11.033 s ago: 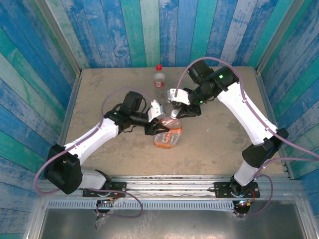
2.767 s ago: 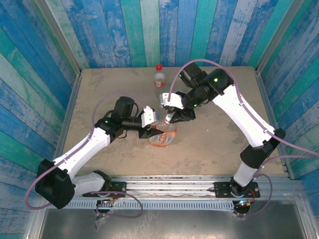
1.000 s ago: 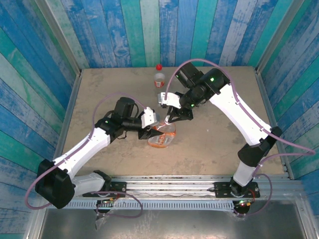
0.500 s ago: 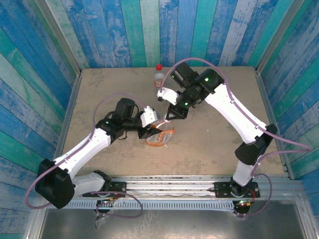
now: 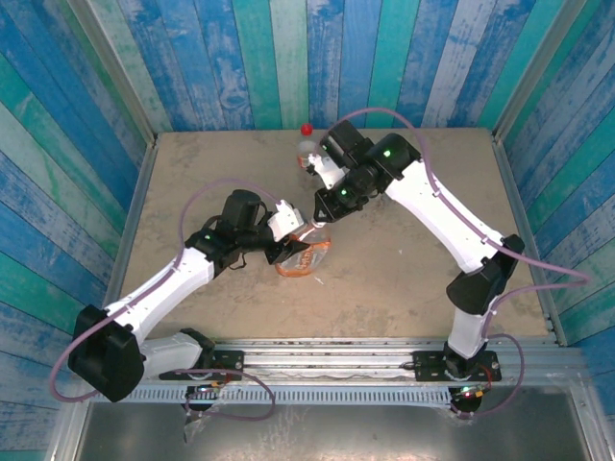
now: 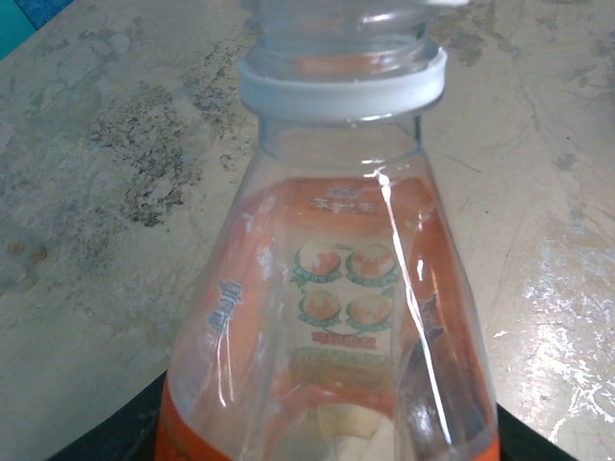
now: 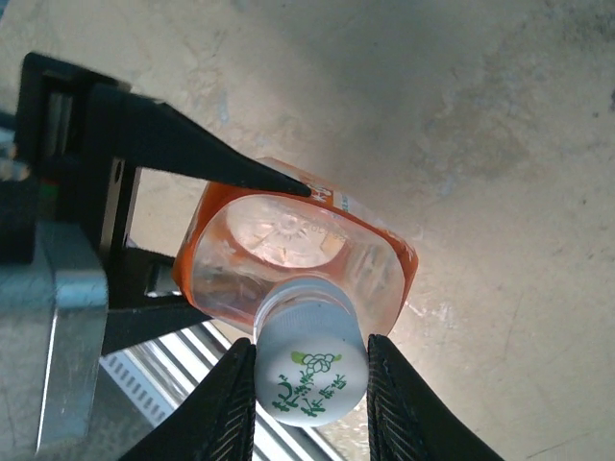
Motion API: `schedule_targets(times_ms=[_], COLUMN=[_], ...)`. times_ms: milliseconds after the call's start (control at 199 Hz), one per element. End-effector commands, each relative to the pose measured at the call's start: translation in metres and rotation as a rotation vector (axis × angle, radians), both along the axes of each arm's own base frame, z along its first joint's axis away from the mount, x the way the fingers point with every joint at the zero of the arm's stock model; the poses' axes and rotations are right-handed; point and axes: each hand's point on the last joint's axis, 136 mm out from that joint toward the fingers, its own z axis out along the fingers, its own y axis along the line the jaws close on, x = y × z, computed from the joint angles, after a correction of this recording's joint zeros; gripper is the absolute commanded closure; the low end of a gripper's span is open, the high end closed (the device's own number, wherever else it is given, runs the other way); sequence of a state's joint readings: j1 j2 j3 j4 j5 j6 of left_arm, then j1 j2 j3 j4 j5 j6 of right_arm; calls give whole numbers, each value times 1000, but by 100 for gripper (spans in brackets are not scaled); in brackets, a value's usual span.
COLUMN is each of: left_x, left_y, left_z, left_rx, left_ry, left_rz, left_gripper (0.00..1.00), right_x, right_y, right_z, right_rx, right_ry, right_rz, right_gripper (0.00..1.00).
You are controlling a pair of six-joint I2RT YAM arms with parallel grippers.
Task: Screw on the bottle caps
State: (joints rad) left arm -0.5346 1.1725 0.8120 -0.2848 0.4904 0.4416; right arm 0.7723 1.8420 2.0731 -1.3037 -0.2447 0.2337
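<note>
White cap [image 7: 309, 376] sits atop the orange bottle [image 7: 288, 240], pinched by the right gripper [image 7: 309, 348].

The worktop [image 5: 192, 173] is a tan, mottled slab with dark stains and pale scuffs. Blue and teal plank walls [image 5: 288, 58] close it in on the left, right and far sides, and a metal rail [image 5: 336, 357] runs along its near edge. At the far edge, near the middle, a slim clear bottle [image 5: 304, 146] stands upright with a red cap [image 5: 307, 129] on top. Near the centre is a wide bottle [image 5: 301, 257], clear above and orange below, with a white cap [image 7: 311, 370] on its neck. Whether its base sits flat cannot be told.
</note>
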Motion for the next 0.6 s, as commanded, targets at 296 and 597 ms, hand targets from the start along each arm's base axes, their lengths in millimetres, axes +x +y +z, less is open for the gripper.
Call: schedule_targets(times_ms=[296,597], left_x=[16,7], left_y=[-18,-17], left_z=[57,47], left_rx=[-111,-85], left_ry=[-250,-267], left_rz=[-43,-67], left_gripper=[48,47], right_x=[-24,-16], right_y=[0,1], right_z=[-58,-61], right_rx=[-191,-198], right_ry=[306,352], right_rz=[-142,-109], right_gripper=[84,86])
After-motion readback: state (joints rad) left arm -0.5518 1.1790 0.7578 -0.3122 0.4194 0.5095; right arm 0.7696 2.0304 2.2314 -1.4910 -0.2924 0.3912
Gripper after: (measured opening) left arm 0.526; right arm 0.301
